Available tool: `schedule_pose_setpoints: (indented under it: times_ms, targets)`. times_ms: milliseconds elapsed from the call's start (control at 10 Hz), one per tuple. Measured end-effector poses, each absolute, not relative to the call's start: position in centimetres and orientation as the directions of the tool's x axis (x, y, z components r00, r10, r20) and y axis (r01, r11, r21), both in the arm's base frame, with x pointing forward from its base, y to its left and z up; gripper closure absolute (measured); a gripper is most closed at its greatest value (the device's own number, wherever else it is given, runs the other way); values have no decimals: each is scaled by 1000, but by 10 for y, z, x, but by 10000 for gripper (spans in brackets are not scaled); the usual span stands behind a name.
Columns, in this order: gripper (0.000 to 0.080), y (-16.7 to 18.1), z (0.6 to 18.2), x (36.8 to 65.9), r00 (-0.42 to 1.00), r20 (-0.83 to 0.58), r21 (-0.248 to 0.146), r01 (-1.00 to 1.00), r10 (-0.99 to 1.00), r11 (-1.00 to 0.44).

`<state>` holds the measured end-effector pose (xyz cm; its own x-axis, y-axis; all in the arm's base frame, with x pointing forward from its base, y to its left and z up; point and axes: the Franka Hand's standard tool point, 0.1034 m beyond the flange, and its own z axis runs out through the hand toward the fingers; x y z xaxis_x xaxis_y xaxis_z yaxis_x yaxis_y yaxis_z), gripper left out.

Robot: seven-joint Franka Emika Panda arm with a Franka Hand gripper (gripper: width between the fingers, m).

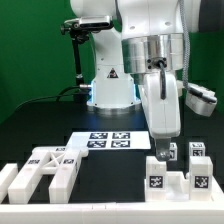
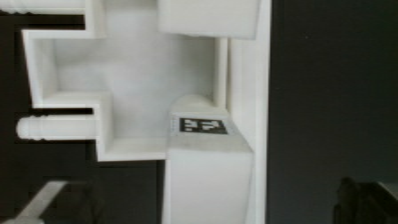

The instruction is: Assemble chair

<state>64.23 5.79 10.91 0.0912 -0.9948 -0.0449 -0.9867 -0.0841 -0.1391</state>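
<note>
The chair is seen not as one piece but as loose matte white blocks and slabs laid out on the black table. Two groups are made out in the exterior view. The right group is placed toward the exterior view's right, under the arm, and the left group toward the exterior view's left, well apart from it. Square black-and-white tags are carried on the faces of both groups. Behind the gap between them the marker board is laid flat on the table, with several tags on it.

The gripper is held pointing downward, just above the right group. Whether a part is touched cannot be told from the exterior view.

In the wrist view a white slab is seen directly below the camera, with a small tag on it. Beside it a notched white part is shown, from which a round peg is stuck out sideways. The fingers are seen only as dark, blurred shapes on either side of the slab. Black table is visible between each of them and the slab. The jaws therefore appear to be spread apart and closed on nothing, though the tips are dim and cut off by the frame edge.
</note>
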Motion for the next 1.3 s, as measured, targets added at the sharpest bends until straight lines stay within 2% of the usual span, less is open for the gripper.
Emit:
schedule_pose_setpoints:
  times_ms: [100,200,300,500,900,1000,1200,1300]
  targets:
    - [151,57,111,638,211,-16,-170,-964,-977,-205]
    - [151,59,109,635,304,10,-178,-937,-953,-300]
    - [151,62,108,633,459,43,-173,-871,-887,-460]
    - [151,63,103,626,592,92,-177,-781,-800,-598]
    - [151,59,103,624,803,148,-140,-560,-577,-816]
    - [151,53,104,613,867,170,-123,-454,-469,-883]
    - [151,42,91,591,941,195,-67,-269,-277,-961]
    - [151,39,88,590,936,268,-49,-221,-226,-974]
